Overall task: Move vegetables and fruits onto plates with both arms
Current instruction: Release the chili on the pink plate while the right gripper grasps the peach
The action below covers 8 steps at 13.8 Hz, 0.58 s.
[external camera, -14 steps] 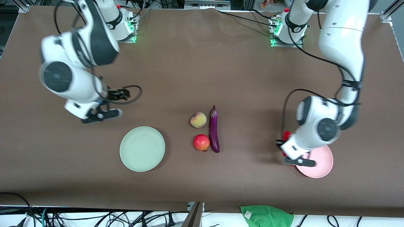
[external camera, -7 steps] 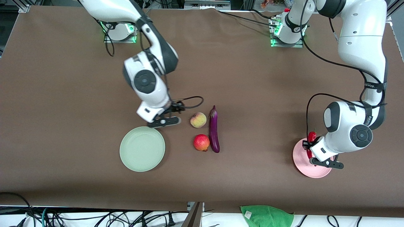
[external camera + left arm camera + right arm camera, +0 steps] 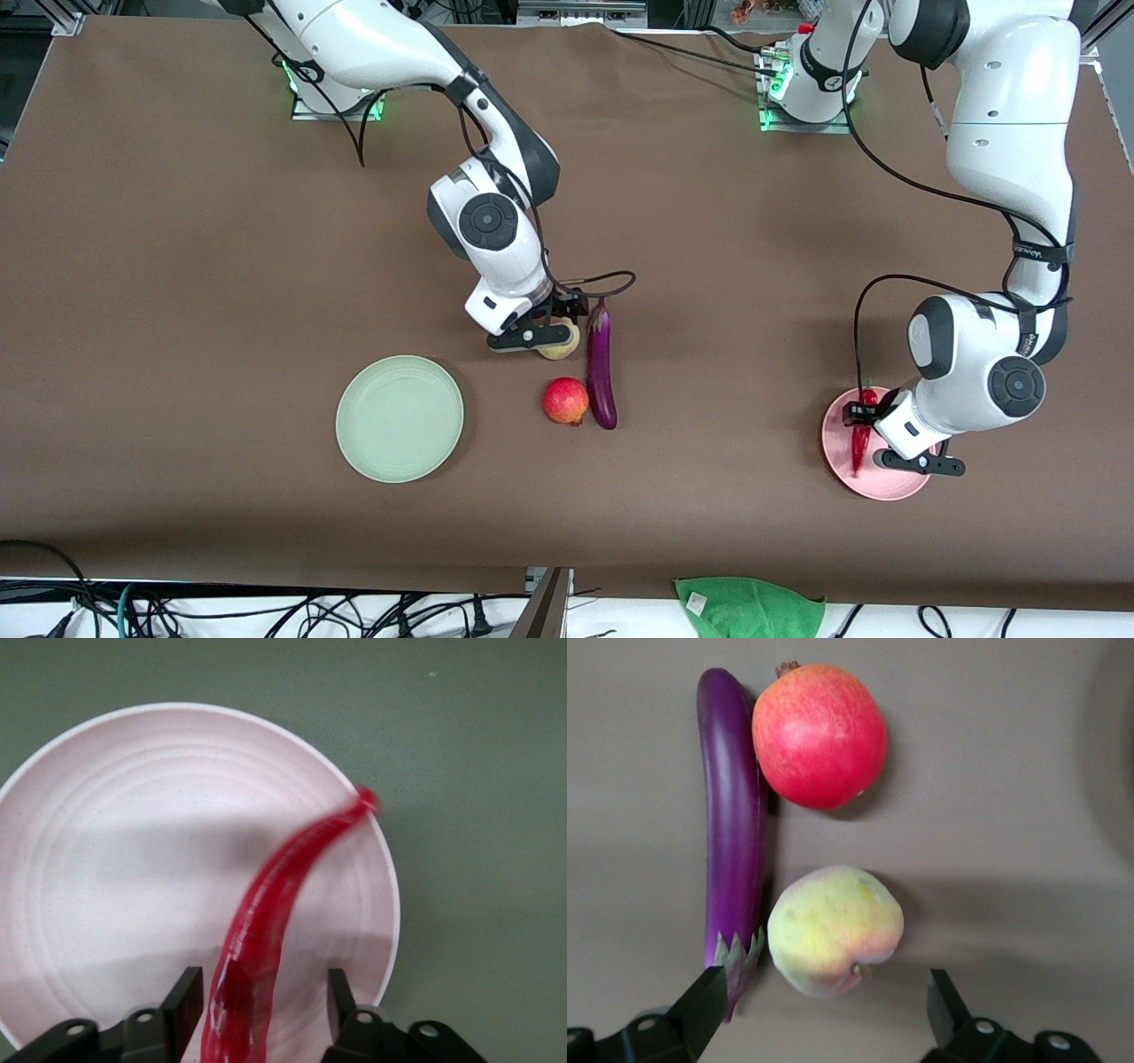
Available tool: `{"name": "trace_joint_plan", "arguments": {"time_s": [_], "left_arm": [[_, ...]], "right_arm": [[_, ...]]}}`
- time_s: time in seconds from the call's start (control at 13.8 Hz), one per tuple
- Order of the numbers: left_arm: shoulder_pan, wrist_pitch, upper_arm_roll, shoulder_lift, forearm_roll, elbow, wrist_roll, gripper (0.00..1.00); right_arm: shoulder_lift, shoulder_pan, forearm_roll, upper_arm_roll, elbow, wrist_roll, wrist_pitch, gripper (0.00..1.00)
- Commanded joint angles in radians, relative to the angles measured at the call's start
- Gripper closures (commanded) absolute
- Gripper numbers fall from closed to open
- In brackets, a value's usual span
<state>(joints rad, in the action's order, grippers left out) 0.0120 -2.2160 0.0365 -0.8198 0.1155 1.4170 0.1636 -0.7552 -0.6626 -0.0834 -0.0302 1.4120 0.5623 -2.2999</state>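
Observation:
My left gripper (image 3: 877, 439) is low over the pale pink plate (image 3: 886, 486), open. The red chili pepper (image 3: 859, 441) lies on the plate between the spread fingers; the left wrist view shows the gripper (image 3: 261, 1010), the chili (image 3: 266, 912) and the plate (image 3: 115, 859). My right gripper (image 3: 551, 323) is open just above the peach (image 3: 560, 351), and the right wrist view shows the gripper (image 3: 824, 1010) with its fingers wide on either side of the peach (image 3: 835, 928). The purple eggplant (image 3: 601, 372) (image 3: 731, 815) and the pomegranate (image 3: 566, 400) (image 3: 819, 734) lie beside it. The mint green plate (image 3: 400, 418) is bare.
A green cloth (image 3: 749, 607) lies off the table's edge nearest the front camera. Black cables loop from both wrists. The brown table is bare between the fruit group and the pink plate.
My right arm swung from its end of the table to over the peach. My left gripper carried the chili over the pink plate, lowered and opened; the chili now lies on the plate.

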Motion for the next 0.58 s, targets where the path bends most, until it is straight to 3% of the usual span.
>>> {"name": "trace_joint_plan", "arguments": {"time_s": [0.0,0.15,0.51], "left_arm": [[0.012,0.047,0.002,0.016,0.030,-0.019,0.005,0.00],[0.016,0.096,-0.001,0.016,0.033,-0.062,-0.033,0.00],[0.045,0.098,-0.017,0.025,0.039,-0.066,-0.101,0.00]], "right_arm": [[-0.070,-0.006,0.005,-0.002,-0.071,0.010,-0.003,0.00],[-0.098,-0.015,0.028,-0.002,-0.073,0.019,-0.007,0.00],[-0.136,-0.026,0.027,-0.002,-0.073,0.019,-0.068,0.00]]}}
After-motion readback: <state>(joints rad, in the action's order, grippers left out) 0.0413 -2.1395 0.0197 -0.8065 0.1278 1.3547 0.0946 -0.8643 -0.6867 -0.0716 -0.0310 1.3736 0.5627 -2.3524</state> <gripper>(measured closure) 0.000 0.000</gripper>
